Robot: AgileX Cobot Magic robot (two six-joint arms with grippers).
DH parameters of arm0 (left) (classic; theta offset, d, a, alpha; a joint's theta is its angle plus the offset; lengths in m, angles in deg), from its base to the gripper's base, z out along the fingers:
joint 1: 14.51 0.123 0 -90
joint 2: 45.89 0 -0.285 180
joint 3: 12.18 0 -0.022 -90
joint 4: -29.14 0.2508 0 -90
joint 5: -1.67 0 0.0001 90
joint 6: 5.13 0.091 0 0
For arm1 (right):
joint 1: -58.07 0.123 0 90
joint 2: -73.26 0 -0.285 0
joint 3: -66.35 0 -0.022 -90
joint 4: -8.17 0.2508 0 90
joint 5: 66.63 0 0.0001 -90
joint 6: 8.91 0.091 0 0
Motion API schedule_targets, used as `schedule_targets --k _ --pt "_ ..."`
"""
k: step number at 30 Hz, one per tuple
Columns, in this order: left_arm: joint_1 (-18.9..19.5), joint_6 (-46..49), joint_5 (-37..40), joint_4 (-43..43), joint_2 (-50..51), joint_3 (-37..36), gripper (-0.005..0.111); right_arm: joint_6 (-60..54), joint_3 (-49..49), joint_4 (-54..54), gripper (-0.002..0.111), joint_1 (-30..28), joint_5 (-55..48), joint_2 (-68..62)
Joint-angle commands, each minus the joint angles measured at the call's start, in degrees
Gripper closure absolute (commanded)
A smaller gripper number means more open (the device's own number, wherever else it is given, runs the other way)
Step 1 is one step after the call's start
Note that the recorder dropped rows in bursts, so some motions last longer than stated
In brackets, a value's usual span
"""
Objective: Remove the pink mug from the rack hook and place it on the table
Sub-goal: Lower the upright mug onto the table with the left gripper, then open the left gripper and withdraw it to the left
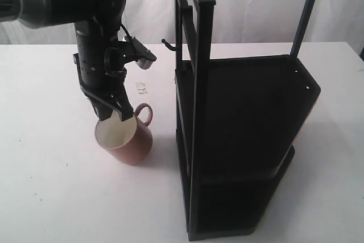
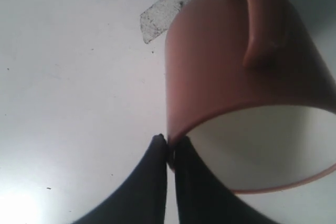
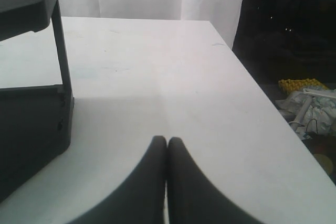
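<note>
Only one pink mug (image 1: 129, 140) is seen, tilted, its rim pinched by the left gripper (image 1: 116, 112), clear of the single rack hook (image 1: 168, 44), toward the table (image 1: 45, 186)'s left edge; its base is hidden. Separately, the right gripper (image 3: 167, 142) is clenched, empty.

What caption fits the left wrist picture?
Left end effector pinches the rim of the tilted pink mug, white table behind.
</note>
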Motion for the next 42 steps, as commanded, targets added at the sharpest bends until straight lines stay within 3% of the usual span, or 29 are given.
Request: schedule_targets --k 1,7,12,18,21,26,27,33,42 --pt "0.2 -0.8 2.7 -0.8 0.1 -0.1 0.081 -0.2 -0.1 0.3 0.108 -0.3 0.5 0.2" --pt "0.2 -2.0 2.2 -0.5 0.0 -0.1 0.057 -0.2 -0.1 0.3 0.108 -0.3 0.5 0.2" --pt "0.2 -3.1 4.0 4.6 -1.5 0.0 0.055 -0.2 -0.1 0.3 0.108 -0.3 0.5 0.2" --pt "0.2 -12.6 3.7 14.0 -8.6 0.0 0.055 -0.2 -0.1 0.3 0.108 -0.3 0.5 0.2" --pt "0.2 -13.7 1.8 13.1 -13.9 -0.1 0.063 -0.2 -0.1 0.3 0.108 -0.3 0.5 0.2" --pt "0.2 -15.5 0.5 13.0 -22.8 -3.2 0.107 -0.2 -0.1 0.3 0.108 -0.3 0.5 0.2" --pt "0.2 -15.7 0.8 13.0 -24.4 -4.2 0.106 -0.2 -0.1 0.3 0.108 -0.3 0.5 0.2" --pt "0.2 -20.5 -0.9 10.7 -37.1 -15.7 0.106 -0.2 -0.1 0.3 0.108 -0.3 0.5 0.2" --pt "0.2 -20.5 -18.2 3.4 -58.8 -44.7 0.106 1.4 -0.1 1.1 0.108 -0.3 0.5 0.2"
